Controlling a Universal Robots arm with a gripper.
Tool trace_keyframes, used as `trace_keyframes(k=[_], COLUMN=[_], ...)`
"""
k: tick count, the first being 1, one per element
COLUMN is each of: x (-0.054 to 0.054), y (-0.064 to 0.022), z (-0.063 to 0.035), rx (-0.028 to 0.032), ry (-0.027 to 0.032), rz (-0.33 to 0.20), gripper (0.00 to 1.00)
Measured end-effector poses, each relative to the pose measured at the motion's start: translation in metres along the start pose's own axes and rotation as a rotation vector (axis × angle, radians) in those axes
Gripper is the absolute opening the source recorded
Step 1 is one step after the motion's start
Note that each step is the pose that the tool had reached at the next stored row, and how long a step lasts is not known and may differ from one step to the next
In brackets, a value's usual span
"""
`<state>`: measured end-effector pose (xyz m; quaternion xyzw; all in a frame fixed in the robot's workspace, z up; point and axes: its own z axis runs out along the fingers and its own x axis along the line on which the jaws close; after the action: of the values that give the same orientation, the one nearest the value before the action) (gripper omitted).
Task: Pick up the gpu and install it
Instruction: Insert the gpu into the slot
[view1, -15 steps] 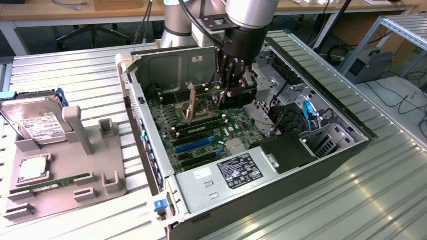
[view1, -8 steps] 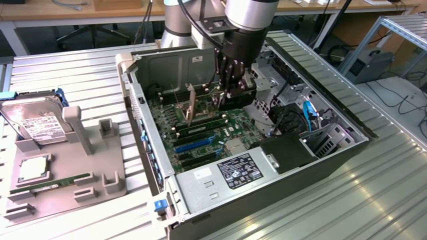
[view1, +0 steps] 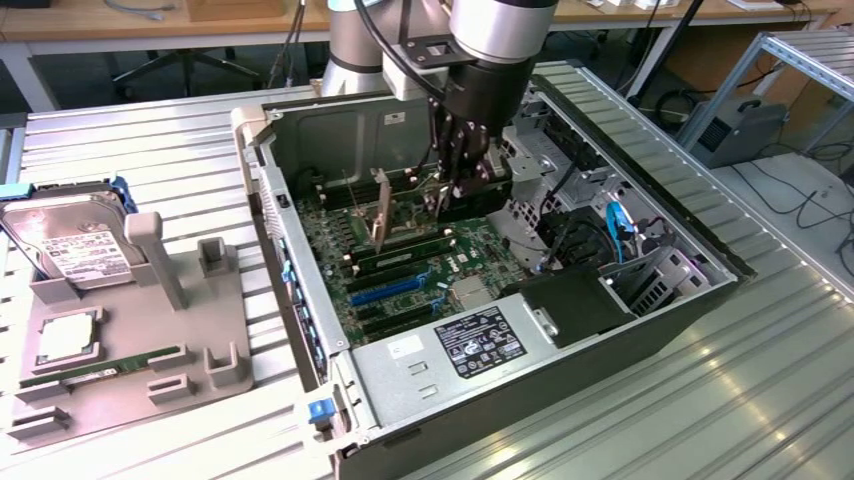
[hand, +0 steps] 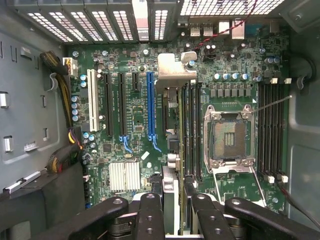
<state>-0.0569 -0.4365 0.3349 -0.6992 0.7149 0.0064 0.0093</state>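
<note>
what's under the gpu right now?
The gpu, held edge-on in the end effector, hangs over the green motherboard beside the blue slot. The board directly beneath the card is hidden by its edge and bracket.

gpu (view1: 379, 212) upright in computer case (view1: 641, 330), between fingers (view1: 461, 160)

This is a robotics lab or engineering workshop. An open computer case (view1: 534, 330) lies on a counter (view1: 120, 140) of ribbed aluminium profiles, its motherboard (hand: 140, 130) exposed, with a Universal Robots arm (view1: 501, 40) reaching into it. Beside the case sits a grey fixture tray (view1: 200, 360) holding spare parts: a hard drive (view1: 74, 250), a processor (view1: 64, 338) and a RAM stick (view1: 100, 368). Behind stand wooden desks (view1: 160, 20), an office chair base (view1: 174, 70), loose cables on the floor (view1: 801, 200) and an aluminium-frame rack (view1: 801, 50).
</note>
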Motion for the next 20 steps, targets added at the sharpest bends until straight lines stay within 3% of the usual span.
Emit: trace_keyframes(k=[20], x=[0.0011], y=[0.0044], z=[0.0058], rx=[0.0], ry=[0.0], rz=[0.0], gripper=[0.27])
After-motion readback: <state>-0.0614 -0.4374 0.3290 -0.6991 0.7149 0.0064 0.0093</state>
